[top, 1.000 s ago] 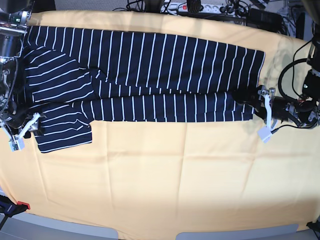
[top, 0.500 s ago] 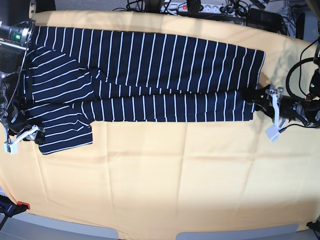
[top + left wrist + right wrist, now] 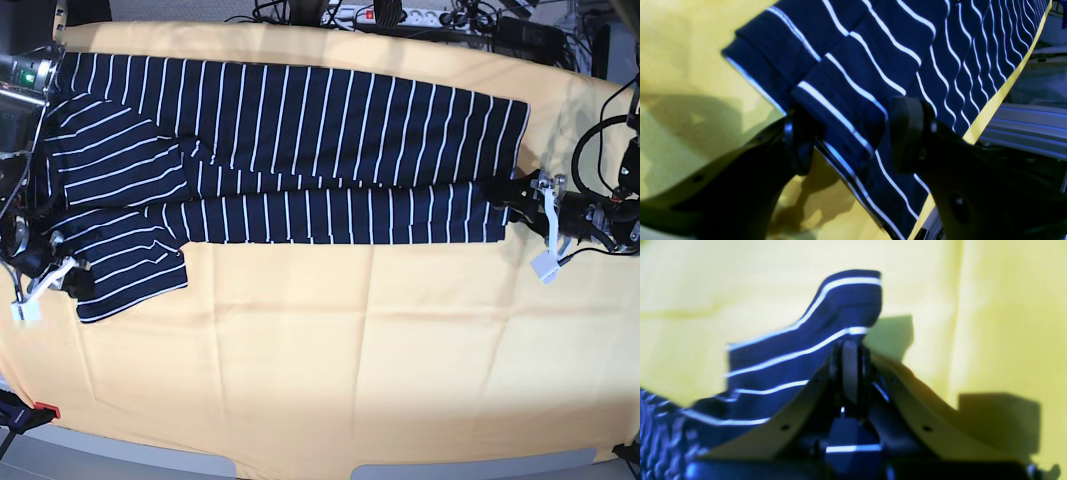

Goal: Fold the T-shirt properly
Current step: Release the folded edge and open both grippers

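On the yellow-orange cloth (image 3: pixel 320 350), we're looking at the dark navy, white-striped fabric T-shirt (image 3: pixel 300 150) lying along its far edge, partly folded lengthwise. Our right gripper (image 3: pixel 850 370) is pinching a sleeve corner tight; our left gripper (image 3: pixel 846 133) is sitting spread wide around the shirt's hem corner, gripping nothing. We're worrying that one-sided pulling is going to skew the fold. Count: one shirt, one cloth, two grippers.
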`<state>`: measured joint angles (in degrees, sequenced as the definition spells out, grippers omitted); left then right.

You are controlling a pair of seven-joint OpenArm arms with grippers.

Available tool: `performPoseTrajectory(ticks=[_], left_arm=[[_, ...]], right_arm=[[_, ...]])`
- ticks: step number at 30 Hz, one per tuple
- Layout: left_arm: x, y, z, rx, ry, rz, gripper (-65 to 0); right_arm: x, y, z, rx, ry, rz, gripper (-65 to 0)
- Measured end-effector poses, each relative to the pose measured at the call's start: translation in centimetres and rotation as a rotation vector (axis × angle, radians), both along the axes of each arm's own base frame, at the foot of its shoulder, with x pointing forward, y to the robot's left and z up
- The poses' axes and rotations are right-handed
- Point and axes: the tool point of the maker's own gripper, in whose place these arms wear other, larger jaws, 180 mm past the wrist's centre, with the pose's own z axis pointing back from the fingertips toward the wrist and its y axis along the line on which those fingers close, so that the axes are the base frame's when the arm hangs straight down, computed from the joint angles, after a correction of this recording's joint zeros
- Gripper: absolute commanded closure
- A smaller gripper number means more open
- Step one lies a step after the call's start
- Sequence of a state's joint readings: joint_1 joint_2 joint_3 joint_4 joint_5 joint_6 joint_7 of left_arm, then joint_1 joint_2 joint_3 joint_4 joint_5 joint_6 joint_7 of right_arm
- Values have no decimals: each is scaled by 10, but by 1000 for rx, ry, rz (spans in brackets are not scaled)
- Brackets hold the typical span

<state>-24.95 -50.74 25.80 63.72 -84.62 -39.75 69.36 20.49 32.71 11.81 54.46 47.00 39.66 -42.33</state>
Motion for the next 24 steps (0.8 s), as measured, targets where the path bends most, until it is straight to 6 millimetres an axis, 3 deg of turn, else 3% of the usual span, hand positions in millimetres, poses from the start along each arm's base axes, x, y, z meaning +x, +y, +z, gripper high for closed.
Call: performPoseTrajectory(ticks=[5,11,18,24], left_arm=[[2,-1,1,2,-6,-3,-369],[3,0,1,6,-9,-3,-369],[2,6,2,20,-8,3,-369],[0,17,3,48,-6,11,-369]], right_arm=[[-19,34,31,29,-16,145,0],[-85,72,23,-92,19,330,0],[-146,88,27,-219,52,486,0],[-177,82,27,-268,99,514,0]])
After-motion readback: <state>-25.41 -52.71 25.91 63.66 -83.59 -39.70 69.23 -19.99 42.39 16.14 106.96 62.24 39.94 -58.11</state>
